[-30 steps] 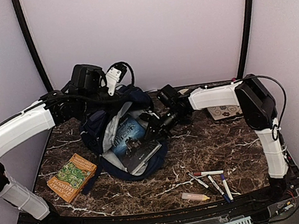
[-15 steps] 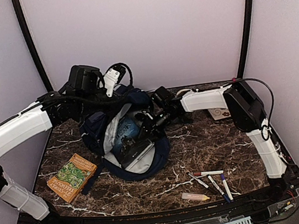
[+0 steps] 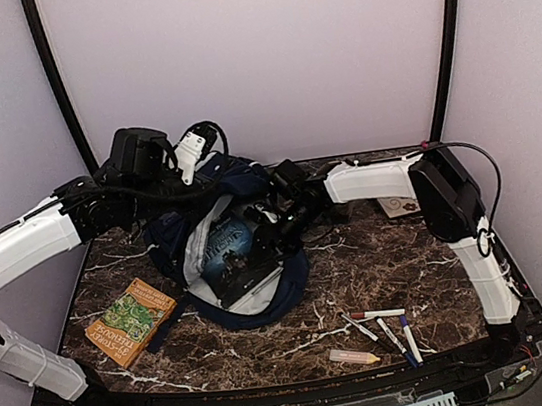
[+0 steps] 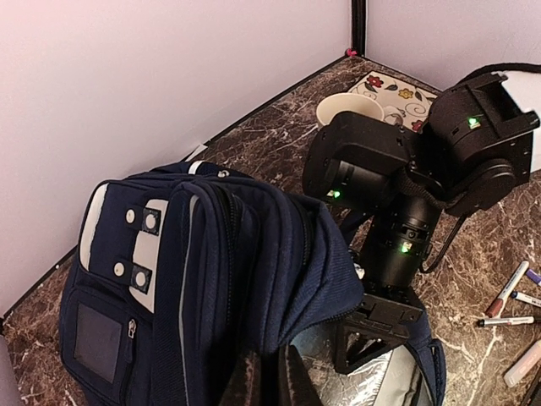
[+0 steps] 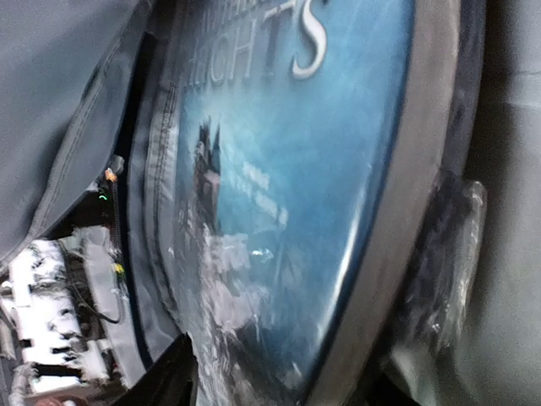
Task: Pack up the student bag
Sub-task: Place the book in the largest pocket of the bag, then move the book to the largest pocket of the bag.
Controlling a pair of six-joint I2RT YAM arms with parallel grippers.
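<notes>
Top external view: the right claw is down inside the open mouth of the student bag, directly over a blue-covered book. In the right wrist view that cover fills about the middle half of the frame, so the claw is hard up against it. The jaw tips are mostly out of sight, and I cannot tell whether they are clamped on the book or clear of it.

The book lies slanted in the opening against the grey lining. Its long axis runs from the far end of the bag toward the near rim, roughly across the right forearm's reach. Any push deeper would therefore go across the book, not along its length.

The left claw is clenched on the bag's upper rim at the far side. It pinches the navy fabric and holds the mouth lifted and open.

The bag sits at the far left-centre of the table, with its opening facing near and right.

Outside the bag, a green-and-orange book lies just beside its near-left side, closer to the left arm. A cluster of markers and a pale stick lie well apart on the near right, closer to the right arm. Judging from this, the right arm is the free one for fetching, since the left is occupied with the rim.
</notes>
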